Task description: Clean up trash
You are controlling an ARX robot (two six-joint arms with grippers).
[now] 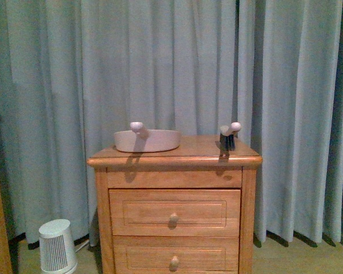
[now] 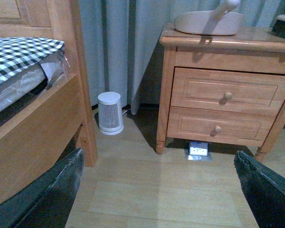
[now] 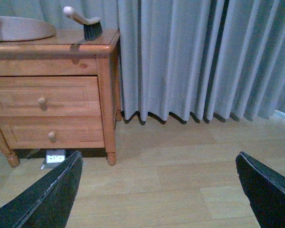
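**Open jaws, trash not in sight**

The left gripper (image 2: 157, 154) stood with its jaws wide apart and held nothing; the right gripper (image 3: 158, 155) was the same. On the wooden nightstand (image 1: 174, 154) lay a beige dustpan (image 1: 147, 140) and, well apart from it, a brush (image 1: 228, 137). I could not find the trash in any view.

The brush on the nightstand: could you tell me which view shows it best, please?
The right wrist view: the brush shows side-on, handle and bristles whole. The front view shows it end-on; the left wrist view catches only a sliver at the edge.
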